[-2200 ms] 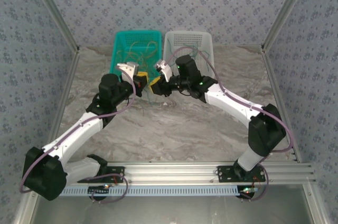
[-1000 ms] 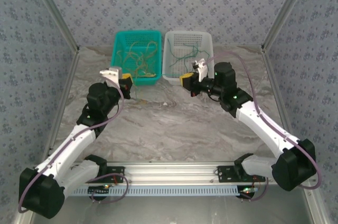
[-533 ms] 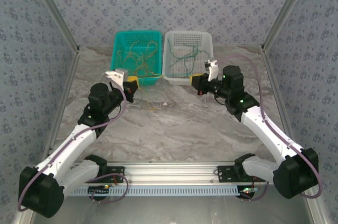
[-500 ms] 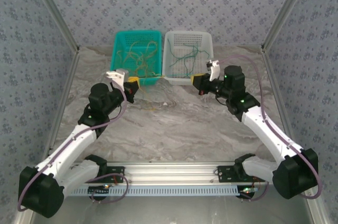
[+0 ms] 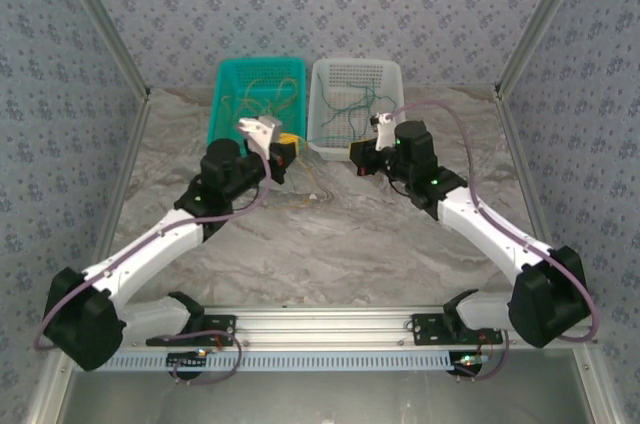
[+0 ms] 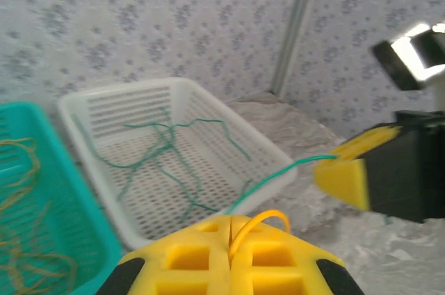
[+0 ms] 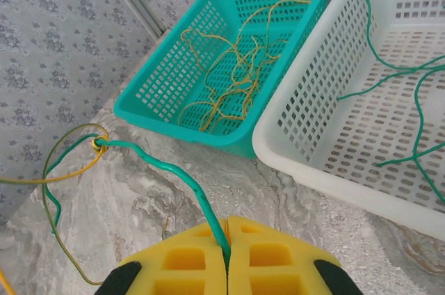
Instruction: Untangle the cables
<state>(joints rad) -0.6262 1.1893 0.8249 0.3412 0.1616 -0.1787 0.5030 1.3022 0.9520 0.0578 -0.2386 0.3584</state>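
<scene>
Green cable point(image 7: 163, 166) runs out of the right tool point(image 7: 226, 239), which is pinched nearly closed on it. It goes forward and to that tool's left, hanging well above the bench point(image 5: 340, 244), to a point where it hooks round a yellow cable point(image 7: 62, 175). The two are not yet free of each other. The yellow cable leaves that hook toward the left. From the left wrist a short yellow loop pokes out of the seam of the left tool point(image 6: 229, 236), so that tool is clamped shut on the yellow one. The green line stretches from just ahead of it across to the right tool's yellow finger. Both tools hang in front of the baskets, near each other, with the caught pair between them. Past the right tool, ahead and left, is the teal basket point(image 7: 174, 117) with loose yellow-tan strands point(image 7: 229, 79) in it. Ahead and right is the white basket point(image 7: 334, 184) with green strands point(image 7: 410, 100). Handling, my guess: the wires are very light, thin and springy, keep their kinks, and are limp over any length. They will likely slide through foam pads if pulled hard and cinch tighter at the hook. It seems best to hold each one close to the hook, on a straight bit, then pull apart gently or feed one end back through. Whether the hook is a true knot is too small to tell.
</scene>
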